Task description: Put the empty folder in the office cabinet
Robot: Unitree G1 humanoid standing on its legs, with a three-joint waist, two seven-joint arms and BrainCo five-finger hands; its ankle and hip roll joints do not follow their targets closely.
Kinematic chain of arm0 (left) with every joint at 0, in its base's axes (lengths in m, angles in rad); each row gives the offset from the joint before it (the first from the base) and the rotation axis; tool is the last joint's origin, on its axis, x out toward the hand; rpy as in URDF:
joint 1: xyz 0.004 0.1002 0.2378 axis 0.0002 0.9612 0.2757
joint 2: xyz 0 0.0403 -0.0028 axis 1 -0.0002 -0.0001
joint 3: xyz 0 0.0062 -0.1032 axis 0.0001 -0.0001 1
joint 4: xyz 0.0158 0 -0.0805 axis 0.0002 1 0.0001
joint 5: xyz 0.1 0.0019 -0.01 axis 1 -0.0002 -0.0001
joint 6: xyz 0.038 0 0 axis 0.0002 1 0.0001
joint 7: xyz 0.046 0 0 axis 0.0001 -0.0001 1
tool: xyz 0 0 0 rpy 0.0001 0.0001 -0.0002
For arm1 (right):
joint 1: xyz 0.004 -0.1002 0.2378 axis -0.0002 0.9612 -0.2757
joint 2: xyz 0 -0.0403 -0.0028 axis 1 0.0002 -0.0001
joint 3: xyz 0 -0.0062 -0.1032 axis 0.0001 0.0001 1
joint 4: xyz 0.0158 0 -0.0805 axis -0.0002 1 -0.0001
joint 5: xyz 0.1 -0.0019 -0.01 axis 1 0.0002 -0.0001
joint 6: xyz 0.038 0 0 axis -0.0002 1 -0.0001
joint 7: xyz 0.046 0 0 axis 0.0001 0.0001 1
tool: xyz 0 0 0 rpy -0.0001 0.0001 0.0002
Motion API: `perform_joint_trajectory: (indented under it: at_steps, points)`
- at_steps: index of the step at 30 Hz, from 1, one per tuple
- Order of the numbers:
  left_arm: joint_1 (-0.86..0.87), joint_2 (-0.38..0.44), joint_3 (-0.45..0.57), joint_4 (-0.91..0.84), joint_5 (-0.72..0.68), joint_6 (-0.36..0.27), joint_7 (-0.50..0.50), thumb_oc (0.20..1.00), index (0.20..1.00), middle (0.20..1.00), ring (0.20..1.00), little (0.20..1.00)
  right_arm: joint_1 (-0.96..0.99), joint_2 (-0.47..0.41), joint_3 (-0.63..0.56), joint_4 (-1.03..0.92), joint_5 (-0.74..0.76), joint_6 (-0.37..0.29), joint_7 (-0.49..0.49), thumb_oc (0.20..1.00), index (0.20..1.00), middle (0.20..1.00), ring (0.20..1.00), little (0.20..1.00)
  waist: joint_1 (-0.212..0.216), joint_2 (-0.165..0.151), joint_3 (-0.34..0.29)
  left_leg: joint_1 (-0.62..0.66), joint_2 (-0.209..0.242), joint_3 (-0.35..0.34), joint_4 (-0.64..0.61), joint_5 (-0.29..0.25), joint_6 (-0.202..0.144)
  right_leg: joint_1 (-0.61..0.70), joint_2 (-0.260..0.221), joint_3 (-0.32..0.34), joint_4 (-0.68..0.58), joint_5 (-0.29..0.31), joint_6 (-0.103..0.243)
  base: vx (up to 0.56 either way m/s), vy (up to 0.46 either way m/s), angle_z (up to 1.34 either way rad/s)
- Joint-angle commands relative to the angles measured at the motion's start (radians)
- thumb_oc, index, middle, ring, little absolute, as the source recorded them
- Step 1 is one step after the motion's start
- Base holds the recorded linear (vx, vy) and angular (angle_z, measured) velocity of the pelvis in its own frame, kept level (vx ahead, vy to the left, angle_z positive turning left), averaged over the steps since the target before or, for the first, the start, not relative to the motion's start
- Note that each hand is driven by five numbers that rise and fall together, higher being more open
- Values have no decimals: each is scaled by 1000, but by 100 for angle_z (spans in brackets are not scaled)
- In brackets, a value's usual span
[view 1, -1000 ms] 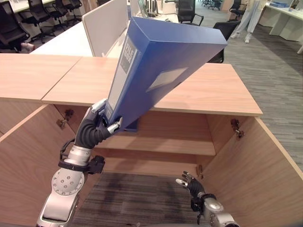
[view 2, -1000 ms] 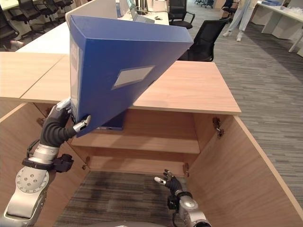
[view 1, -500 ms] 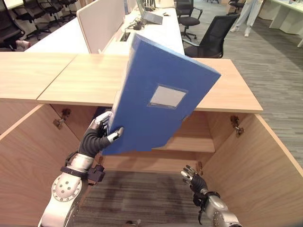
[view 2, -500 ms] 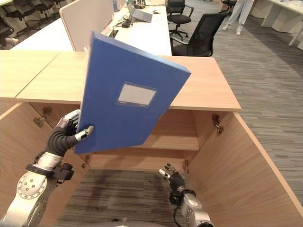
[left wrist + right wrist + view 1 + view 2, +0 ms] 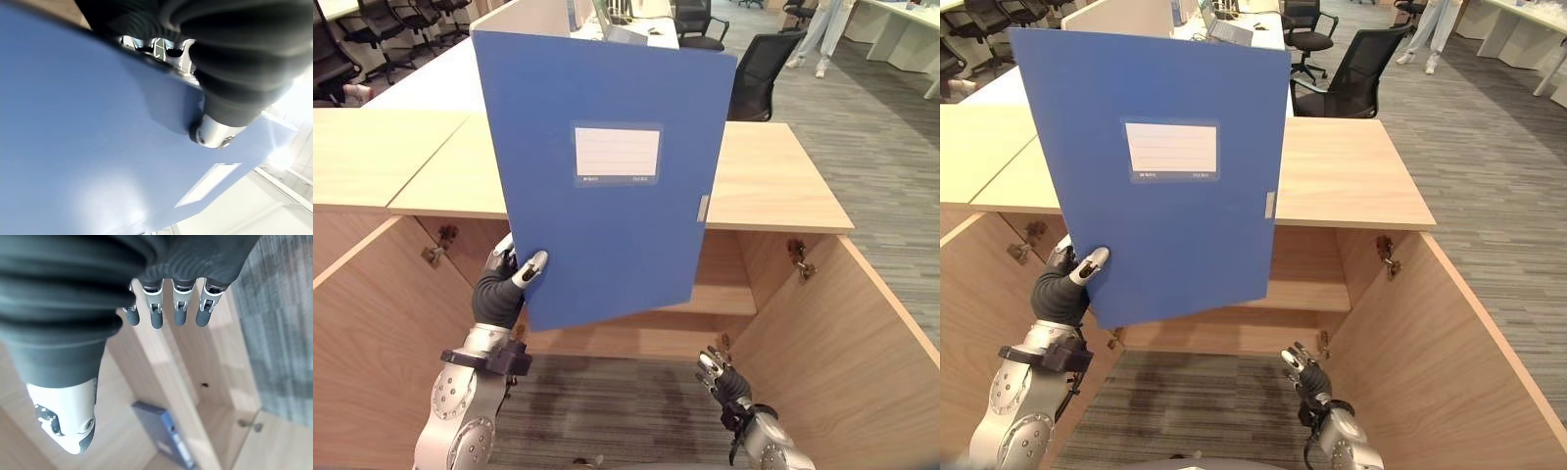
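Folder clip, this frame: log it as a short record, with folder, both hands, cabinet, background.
folder: blue, held upright in front of the open cabinet, labelled face toward the camera, not yet inside
left hand: pinches the folder's lower left corner
right hand: low before the cabinet, fingers relaxed, holding nothing
cabinet: wooden, both doors open, shelf visible behind the folder
background: office chairs, desks, a person's legs

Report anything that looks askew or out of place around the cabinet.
Nothing looks damaged or spilled. The blue folder is still outside the open cabinet, held upright with a slight tilt by its lower corner in the left robot hand. The right robot hand hangs open and low.
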Motion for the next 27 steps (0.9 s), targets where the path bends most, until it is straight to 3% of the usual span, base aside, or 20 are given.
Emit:
perform_joint_trajectory:
  at_steps: [1, 12, 20, 27]
  points:
    - [23, 0, 56, -26, 35, -52, -5, 200, 200, 200, 200, 200, -11, -9, -43, -124, 73, -19, 44, 1000, 1000, 1000, 1000, 1000, 17, -28, -20, -52, -6, -10, 2, -41, 26, 36, -80, -104, 0, 3, 79, 0, 0, 0]
    - [90, 8, 109, 124, 162, -41, -53, 200, 200, 200, 200, 200, -24, -144, -115, -476, 29, -32, 116, 1000, 1000, 1000, 1000, 1000, 16, -31, -21, -49, 1, 1, 2, -44, 22, 37, -80, -102, 0, -2, 77, 0, 0, 0]
    - [64, -1, 95, 146, 159, -38, -75, 200, 200, 200, 200, 200, -53, -177, -91, -533, 4, -3, 161, 1000, 1000, 1000, 1000, 1000, 19, -37, -23, -49, 4, 2, 2, -43, 21, 37, -78, -101, 0, -2, 77, 0, 0, 0]
    - [-15, 21, 20, 105, 97, -19, -137, 200, 200, 200, 200, 200, -118, -207, -28, -451, -100, 28, 169, 1000, 1000, 1000, 1000, 1000, 20, -44, -30, -51, 4, 0, 2, -39, 20, 36, -77, -101, 0, 1, 78, 0, 0, 0]
